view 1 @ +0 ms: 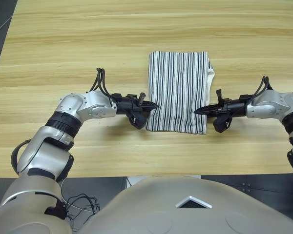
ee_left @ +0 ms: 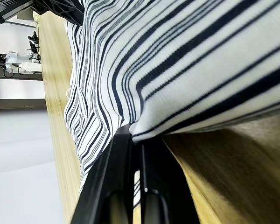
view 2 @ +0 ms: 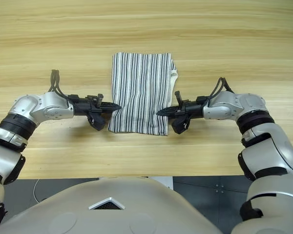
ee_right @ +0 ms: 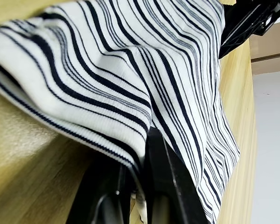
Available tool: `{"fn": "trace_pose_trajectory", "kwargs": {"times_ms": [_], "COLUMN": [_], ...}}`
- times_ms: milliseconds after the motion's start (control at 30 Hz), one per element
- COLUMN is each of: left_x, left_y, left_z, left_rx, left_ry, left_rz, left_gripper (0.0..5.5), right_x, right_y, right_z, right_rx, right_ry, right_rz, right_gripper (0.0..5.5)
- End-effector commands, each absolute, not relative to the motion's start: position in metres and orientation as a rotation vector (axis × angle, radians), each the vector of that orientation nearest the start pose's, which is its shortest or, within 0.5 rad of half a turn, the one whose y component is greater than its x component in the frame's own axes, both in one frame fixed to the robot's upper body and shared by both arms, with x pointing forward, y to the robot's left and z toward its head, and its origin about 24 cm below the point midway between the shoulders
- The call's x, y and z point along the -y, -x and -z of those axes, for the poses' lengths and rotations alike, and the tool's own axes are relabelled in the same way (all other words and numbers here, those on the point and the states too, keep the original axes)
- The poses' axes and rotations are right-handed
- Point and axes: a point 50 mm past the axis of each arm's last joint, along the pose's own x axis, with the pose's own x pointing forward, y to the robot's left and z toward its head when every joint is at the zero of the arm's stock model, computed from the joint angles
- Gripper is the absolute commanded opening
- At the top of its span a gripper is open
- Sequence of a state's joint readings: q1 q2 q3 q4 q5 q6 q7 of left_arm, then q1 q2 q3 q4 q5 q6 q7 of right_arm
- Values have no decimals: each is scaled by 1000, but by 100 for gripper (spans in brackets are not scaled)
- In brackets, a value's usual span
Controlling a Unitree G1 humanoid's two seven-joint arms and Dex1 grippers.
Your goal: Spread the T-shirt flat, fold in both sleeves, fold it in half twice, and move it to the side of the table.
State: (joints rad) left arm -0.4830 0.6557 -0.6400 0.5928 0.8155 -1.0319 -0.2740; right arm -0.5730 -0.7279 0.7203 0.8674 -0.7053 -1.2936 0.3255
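Left gripper (ee_left: 136,145) close to lens at lower centre of frame, its two black fingers (ee_left: 107,182) drawn together on the hem of the striped T-shirt (ee_left: 177,56), a sliver of stripe showing between them. Cloth drapes over the fingertips and runs off toward upper left, lying on the pale wood bench (ee_left: 242,172). Right gripper (ee_left: 60,9), black, sits at the shirt's far edge in the upper left corner.
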Motion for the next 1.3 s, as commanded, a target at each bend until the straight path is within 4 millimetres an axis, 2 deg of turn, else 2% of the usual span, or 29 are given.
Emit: {"fn": "trace_pose_trajectory", "kwargs": {"times_ms": [33,167,233,433,567,700,1000,1100,1167,1300], "left_x": [-149,-155,-156,-160,-162,-164,-156,-156,-155,-154], "left_y": [-247,-242,-239,-229,-223,-212,-203,-201,-202,-229], "left_z": [-20,-45,-54,-64,-66,-69,-88,-87,-87,-88], "left_rx": [301,53,-25,-128,-189,-252,-252,-261,-261,-243], "left_ry": [-1310,-1075,-993,-941,-922,-863,-697,-685,-659,-631], "left_rz": [1490,1547,1577,1629,1660,1719,1790,1795,1795,1720], "left_gripper": [10,10,10,10,10,10,10,10,10,10], "right_x": [187,184,188,192,193,189,183,183,183,183], "right_y": [-237,-240,-239,-231,-227,-220,-219,-220,-223,-234], "right_z": [-9,-31,-33,-42,-47,-52,-66,-66,-67,-69], "right_rx": [169,-19,-119,-269,-300,-314,-306,-310,-304,-276], "right_ry": [1208,991,944,811,759,635,481,475,457,455], "right_rz": [-1706,-1743,-1782,-1863,-1876,-1894,-1894,-1881,-1866,-1802], "right_gripper": [20,20,20,20,20,20,20,20,20,20]}}
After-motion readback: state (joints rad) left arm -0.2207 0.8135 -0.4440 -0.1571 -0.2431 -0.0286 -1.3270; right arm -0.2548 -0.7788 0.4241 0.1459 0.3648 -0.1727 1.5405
